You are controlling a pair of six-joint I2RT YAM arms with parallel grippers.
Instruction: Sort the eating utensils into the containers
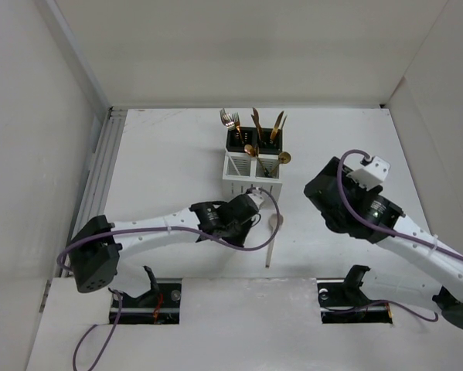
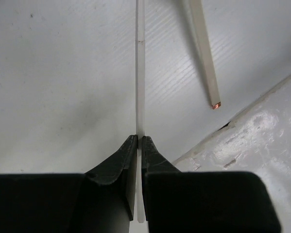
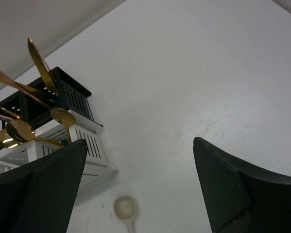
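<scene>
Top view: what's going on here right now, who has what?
The left hand is shut on a slim pale utensil, seen edge-on, so its kind is unclear. The right hand hangs open and holds nothing. A cream spoon lies on the table in front of the white caddy. The other utensils, mostly gold, stand in that caddy and in the black caddy behind it.

The left arm (image 1: 150, 229) and the right arm (image 1: 428, 251) were white tubes with fat black joints. A purple cable (image 1: 246, 249) ran along each one. The right arm had a small white box (image 1: 374, 170) near its wrist. Each arm had a black base (image 1: 148, 284) at the bottom. The left gripper (image 2: 139, 141) and the right gripper (image 3: 139, 143) had dull black fingers (image 3: 43, 189) shaped like wedges.
</scene>
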